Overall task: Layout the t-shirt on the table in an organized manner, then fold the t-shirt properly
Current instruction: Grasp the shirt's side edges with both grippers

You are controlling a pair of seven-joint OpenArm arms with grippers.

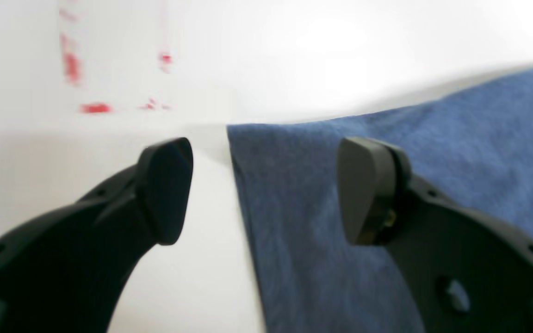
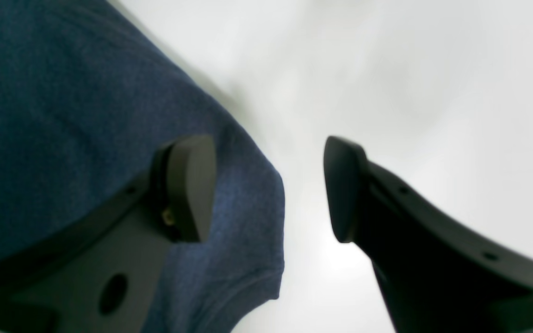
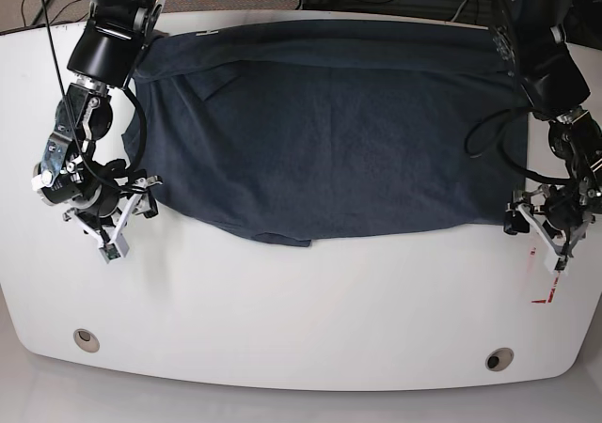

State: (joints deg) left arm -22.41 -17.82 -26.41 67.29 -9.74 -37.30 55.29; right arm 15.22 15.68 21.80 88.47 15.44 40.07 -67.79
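The dark blue t-shirt point(image 3: 329, 127) lies spread across the far half of the white table point(image 3: 301, 301), its long near edge running from side to side, with a small flap hanging out near the middle of that edge. The left hand point(image 1: 264, 189) is released, its jaws wide and straddling a corner of the cloth — one fingertip point(image 1: 363, 189) over the fabric, the other over bare table. The right hand point(image 2: 269, 187) is also spread, with nothing between its jaws yet; it straddles the rounded corner of the shirt at the other end in the same way.

This looks like the start of a fold, with both near corners about to be pinched. To do it well, each hand should come down until the lower finger slides under the edge, close on one clean corner rather than a bunch of cloth, and then both should lift and travel together so the fold line stays straight.

Both wrist views are blurred, but the fingertips do not touch the fabric yet; they hover well above. The far edge, near the arm bases, is partly covered. Collar and sleeves are hard to pick out, and faint red marks point(image 1: 95, 107) on the table are too smeared to read.
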